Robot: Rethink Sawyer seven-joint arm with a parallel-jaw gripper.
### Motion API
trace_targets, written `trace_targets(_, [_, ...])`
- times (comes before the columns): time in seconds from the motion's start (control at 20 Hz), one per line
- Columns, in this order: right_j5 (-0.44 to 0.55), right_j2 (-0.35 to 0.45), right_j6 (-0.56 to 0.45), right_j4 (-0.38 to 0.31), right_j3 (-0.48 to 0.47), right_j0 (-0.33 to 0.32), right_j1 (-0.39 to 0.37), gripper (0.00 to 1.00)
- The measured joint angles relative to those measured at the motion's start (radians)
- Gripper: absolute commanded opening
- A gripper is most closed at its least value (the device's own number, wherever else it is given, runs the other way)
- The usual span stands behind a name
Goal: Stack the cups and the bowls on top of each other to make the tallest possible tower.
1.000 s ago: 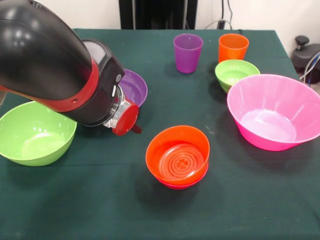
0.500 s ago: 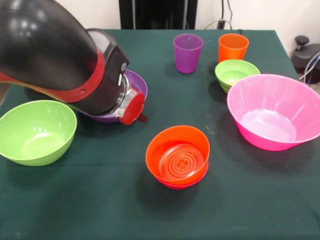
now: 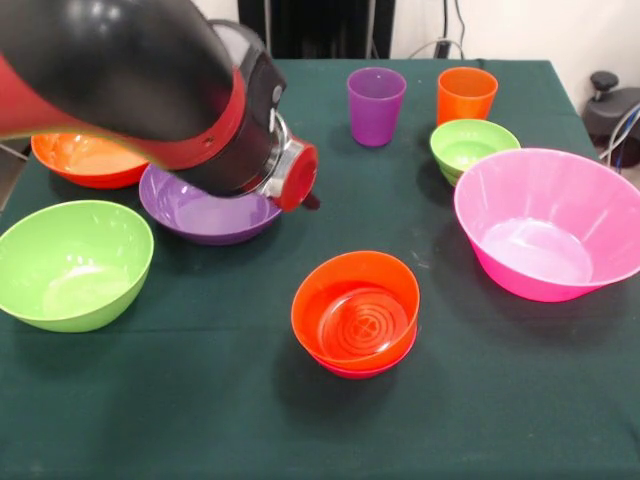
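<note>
Green cloth (image 3: pixel 200 420) covers the table. The gripper (image 3: pixel 305 195) hangs over the purple bowl's (image 3: pixel 200 215) rim; its opening cannot be told.

Table (image 3: pixel 200 420): dark green cloth cover, filling most of the front view, far edge near the top.
Wall (image 3: pixel 520 25): plain white, behind the table.
Dark upright panel (image 3: pixel 320 25): black, top centre, against the wall.
Cables (image 3: pixel 450 30): thin, trailing down the wall (right of the panel).
Black fixture (image 3: pixel 610 110): right edge, partly cropped.
</note>
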Motion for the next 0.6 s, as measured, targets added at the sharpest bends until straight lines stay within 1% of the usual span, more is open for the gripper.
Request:
trace_targets(0.1, [-0.031, -0.012, 0.000, 0.020, 0.049, -0.006, -0.023, 1.00])
trace_targets(0.15, [-0.066, -0.027, 0.000, 0.037, 0.098, -0.011, -0.046, 1.00])
trace_targets(0.25, [-0.086, -0.036, 0.000, 0.045, 0.126, -0.014, -0.059, 1.00])
trace_targets(0.45, [-0.166, -0.064, 0.000, 0.074, 0.229, -0.024, -0.106, 1.00])
trace_targets(0.6, [-0.207, -0.080, 0.000, 0.080, 0.279, -0.026, -0.128, 1.00])
